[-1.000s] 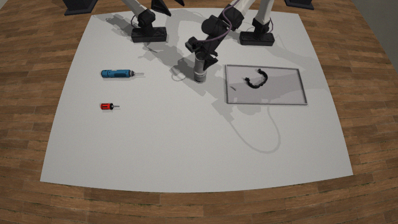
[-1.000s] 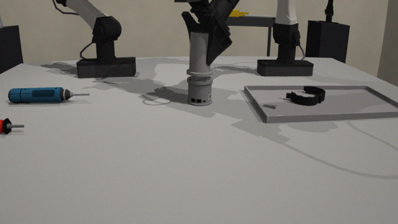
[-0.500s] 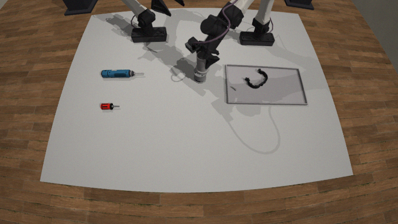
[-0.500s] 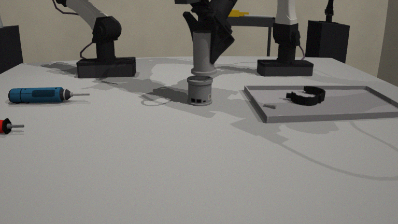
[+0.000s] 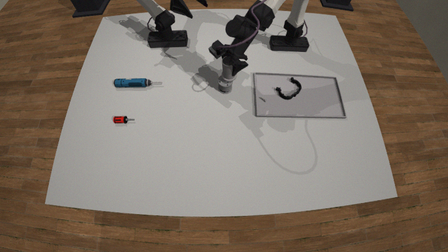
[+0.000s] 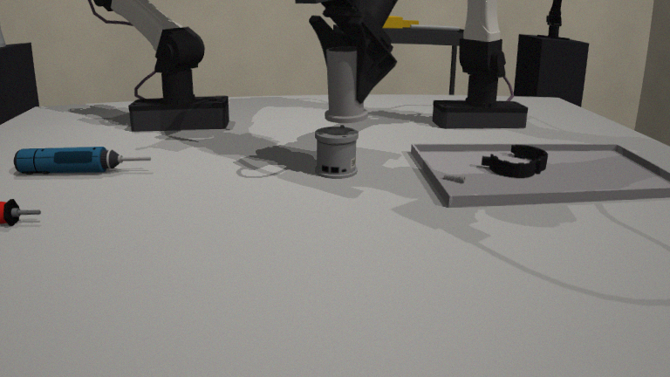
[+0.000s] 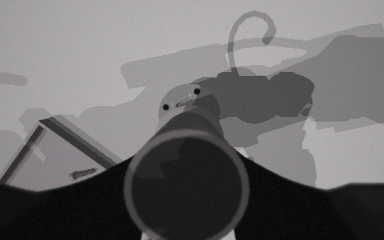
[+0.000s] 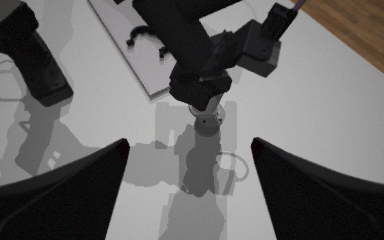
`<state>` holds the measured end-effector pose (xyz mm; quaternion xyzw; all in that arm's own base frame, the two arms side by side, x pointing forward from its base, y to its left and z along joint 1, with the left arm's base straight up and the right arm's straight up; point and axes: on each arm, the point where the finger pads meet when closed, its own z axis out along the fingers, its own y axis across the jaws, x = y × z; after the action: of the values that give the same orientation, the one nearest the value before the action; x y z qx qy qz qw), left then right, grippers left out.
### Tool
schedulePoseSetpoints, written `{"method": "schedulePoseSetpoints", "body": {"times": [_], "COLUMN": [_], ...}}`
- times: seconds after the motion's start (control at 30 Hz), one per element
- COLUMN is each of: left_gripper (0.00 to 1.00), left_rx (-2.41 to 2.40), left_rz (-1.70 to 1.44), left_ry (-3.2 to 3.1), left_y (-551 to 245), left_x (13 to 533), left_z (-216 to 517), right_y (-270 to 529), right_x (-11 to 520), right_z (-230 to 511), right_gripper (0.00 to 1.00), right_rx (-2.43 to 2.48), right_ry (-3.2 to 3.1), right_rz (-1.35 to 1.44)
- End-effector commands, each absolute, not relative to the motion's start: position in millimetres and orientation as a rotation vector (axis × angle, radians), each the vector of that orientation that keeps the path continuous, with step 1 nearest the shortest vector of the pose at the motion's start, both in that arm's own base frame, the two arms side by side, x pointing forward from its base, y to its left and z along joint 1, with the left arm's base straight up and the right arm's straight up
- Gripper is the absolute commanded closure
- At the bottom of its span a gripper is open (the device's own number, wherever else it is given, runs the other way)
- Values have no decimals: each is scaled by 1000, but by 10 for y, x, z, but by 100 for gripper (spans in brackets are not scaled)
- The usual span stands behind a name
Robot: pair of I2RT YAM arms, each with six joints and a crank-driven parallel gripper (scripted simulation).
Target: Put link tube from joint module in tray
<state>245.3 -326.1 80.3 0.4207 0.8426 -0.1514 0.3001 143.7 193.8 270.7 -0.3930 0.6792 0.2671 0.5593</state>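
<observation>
The grey link tube point(image 5: 227, 67) point(image 6: 341, 84) point(image 7: 186, 133) hangs upright in the air, with a gap between its flanged lower end and the joint module. My left gripper point(image 6: 343, 71) point(image 7: 188, 144) is shut on the tube, one finger on each side. The short grey joint module point(image 5: 225, 86) point(image 6: 336, 153) point(image 8: 207, 127) stands upright on the table, outside the tray and to its left in the top and exterior views. The tray point(image 5: 300, 116) point(image 6: 543, 198) is shallow and grey. My right gripper point(image 5: 199, 11) point(image 8: 190, 141) is open and empty, high at the back left in the top view.
An open black clamp ring point(image 5: 298, 87) point(image 6: 518, 169) lies in the tray's left half, with a small screw point(image 5: 262, 98) point(image 6: 454, 178) near the left wall. A blue electric driver point(image 5: 130, 82) point(image 6: 61, 161) and a red screwdriver point(image 5: 119, 119) lie at the table's left.
</observation>
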Motion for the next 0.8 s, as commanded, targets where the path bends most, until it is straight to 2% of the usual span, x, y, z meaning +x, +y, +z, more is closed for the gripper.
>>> {"method": "schedulePoseSetpoints", "body": {"times": [0.0,0.33,0.77], "left_gripper": [50,50,50], "left_rx": [1058,1078,1164], "left_rz": [-453,-463,-490], "left_ry": [2121,2119,2081], "left_y": [-3411,-3327,-2567], "left_x": [2564,2531,2574], "left_z": [1507,1937,1660], "right_y": [1947,1947,2064], "right_x": [1439,1439,1515], "right_z": [2743,2743,2958], "right_gripper": [0,0,0], "right_rx": [-921,-921,-880], "right_ry": [1593,1593,1533], "right_rz": [636,636,661]}}
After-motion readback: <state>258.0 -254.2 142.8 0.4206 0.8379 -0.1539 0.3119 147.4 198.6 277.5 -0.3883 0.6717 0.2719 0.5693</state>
